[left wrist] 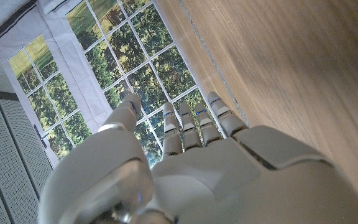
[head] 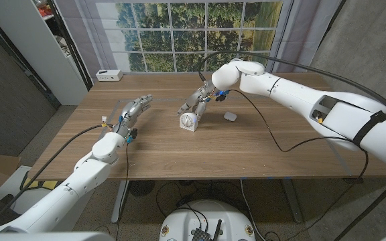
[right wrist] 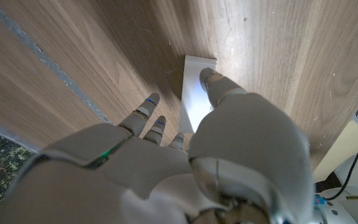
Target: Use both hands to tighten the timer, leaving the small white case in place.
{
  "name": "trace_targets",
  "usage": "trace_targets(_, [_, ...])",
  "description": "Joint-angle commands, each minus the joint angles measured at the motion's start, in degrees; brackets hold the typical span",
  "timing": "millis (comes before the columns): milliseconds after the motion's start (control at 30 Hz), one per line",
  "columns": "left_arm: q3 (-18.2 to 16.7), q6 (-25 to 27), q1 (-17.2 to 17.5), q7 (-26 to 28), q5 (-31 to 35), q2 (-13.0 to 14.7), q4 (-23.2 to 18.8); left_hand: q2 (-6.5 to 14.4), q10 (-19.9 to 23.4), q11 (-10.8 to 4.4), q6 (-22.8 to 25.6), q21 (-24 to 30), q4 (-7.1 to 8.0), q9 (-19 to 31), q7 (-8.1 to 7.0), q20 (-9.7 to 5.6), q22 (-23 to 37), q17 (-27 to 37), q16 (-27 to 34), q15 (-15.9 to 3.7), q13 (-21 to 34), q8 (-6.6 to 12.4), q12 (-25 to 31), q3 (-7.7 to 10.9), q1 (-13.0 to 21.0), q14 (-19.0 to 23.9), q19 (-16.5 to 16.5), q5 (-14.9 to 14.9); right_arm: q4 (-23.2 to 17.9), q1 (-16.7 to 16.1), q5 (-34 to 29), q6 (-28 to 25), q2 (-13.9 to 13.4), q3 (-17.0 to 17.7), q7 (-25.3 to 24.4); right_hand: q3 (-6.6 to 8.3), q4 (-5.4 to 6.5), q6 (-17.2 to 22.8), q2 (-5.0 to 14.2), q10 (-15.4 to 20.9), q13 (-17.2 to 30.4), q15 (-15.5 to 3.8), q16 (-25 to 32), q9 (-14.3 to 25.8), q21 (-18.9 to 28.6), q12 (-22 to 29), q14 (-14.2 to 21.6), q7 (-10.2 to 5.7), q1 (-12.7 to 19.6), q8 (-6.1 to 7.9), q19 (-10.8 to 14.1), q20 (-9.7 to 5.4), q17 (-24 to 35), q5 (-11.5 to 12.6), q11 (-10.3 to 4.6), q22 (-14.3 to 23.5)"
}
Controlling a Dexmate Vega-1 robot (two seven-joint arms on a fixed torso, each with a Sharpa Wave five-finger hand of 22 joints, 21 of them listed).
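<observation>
Wooden tabletop [head: 179, 150]: our right hand [head: 203, 99] reaches for the timer [head: 189, 122] mid-frame, left hand [head: 134, 110] spread, so it may tip.

A flat white rectangular box [head: 108, 75] sits at the far left corner of the brown wooden bench [head: 179, 150], before a forest-print window backdrop [head: 193, 27].

light: even, bright | soft shadows on table [head: 260, 144] | wrist views: near hands blurred
</observation>
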Motion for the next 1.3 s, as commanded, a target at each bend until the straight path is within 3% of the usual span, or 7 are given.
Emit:
trace_targets(33, [0.6, -0.1, -1.1, -0.5, 0.2, -0.6, 1.2, -0.1, 0.6, -0.20, 0.5, 0.0, -0.02, 0.3, -0.15, 0.18, 0.3, 0.2, 0.3, -0.02, 0.2, -0.27, 0.3, -0.18, 0.7, 0.4, 0.0, 0.3, 3.6, 1.1, -0.4, 0.0, 1.4, -1.2, 0.9, -0.53, 0.02, -0.7, -0.01, -0.5, 0.2, -4.89, 0.5, 0.1, 0.5, 0.4, 0.3, -0.11, 0.8, 0.31, 0.5, -0.41, 0.2, -0.2, 0.00, 0.2])
trace_targets(267, [1.0, 0.9, -1.7, -0.7, 0.1, -0.6, 1.3, -0.1, 0.7, -0.14, 0.5, 0.0, -0.01, 0.3, -0.15, 0.25, 0.3, 0.2, 0.3, -0.03, 0.3, -0.34, 0.3, -0.24, 0.8, 0.5, -0.1, 0.3, 5.5, 1.0, 0.5, 0.3, 1.9, -1.6, 0.8, -0.86, 0.13, -1.6, -0.17, 0.1, 0.2, -5.33, 1.0, 0.2, 0.8, 0.9, 1.5, -0.14, 1.3, 0.37, 1.3, -0.59, 0.2, -0.5, 0.03, 0.2])
trace_targets(633, [1.7, 1.5, -2.9, -1.3, 0.0, -1.0, 2.4, -0.1, 0.8, -0.14, 0.6, 0.1, -0.02, 0.3, -0.08, 0.24, 0.3, 0.2, 0.3, 0.03, 0.5, -0.38, 0.4, -0.29, 0.9, 0.5, -0.1, 0.3, 3.2, -0.6, 0.9, 0.1, 0.6, -1.2, -0.3, -1.47, 0.46, -1.0, 0.04, 2.0, 0.3, -6.34, 2.0, 0.3, 1.1, 1.8, 3.9, -0.15, 1.9, 1.08, 2.3, -0.74, 0.4, -1.1, -0.85, 0.2])
trace_targets(1067, [2.1, 1.9, -3.3, -1.3, 0.4, -0.7, 2.3, -0.1, 0.8, -0.18, 0.7, 0.1, -0.02, 0.4, 0.04, 0.23, 0.3, 0.2, 0.3, 0.02, 0.7, -0.42, 0.4, -0.35, 1.0, 0.5, -0.1, 0.3, 1.0, -2.3, 0.5, -1.3, -0.8, -0.4, -1.8, -3.33, 0.89, 3.5, 0.99, 7.0, 0.9, -8.86, 4.4, 1.1, 1.6, 3.6, 9.9, -0.29, 3.0, 3.04, 5.1, -1.43, 1.3, -2.7, -1.11, 0.3])
trace_targets(1300, [2.4, 1.8, -3.8, -0.9, 1.3, -0.8, 2.3, 0.0, 0.7, -0.24, 0.6, 0.1, -0.04, 0.4, -0.17, 0.20, 0.3, 0.2, 0.3, -0.03, 0.8, -0.49, 0.4, -0.35, 1.2, 0.5, -0.1, 0.4, -0.6, -2.7, 0.1, -2.8, -1.7, 0.3, -2.4, -5.26, 1.23, 9.4, 1.53, 11.8, 2.0, -10.22, 6.5, 1.6, 1.7, 5.4, 13.7, -0.19, 2.9, 4.88, 6.9, -1.64, 2.3, -4.1, -1.55, 0.4])
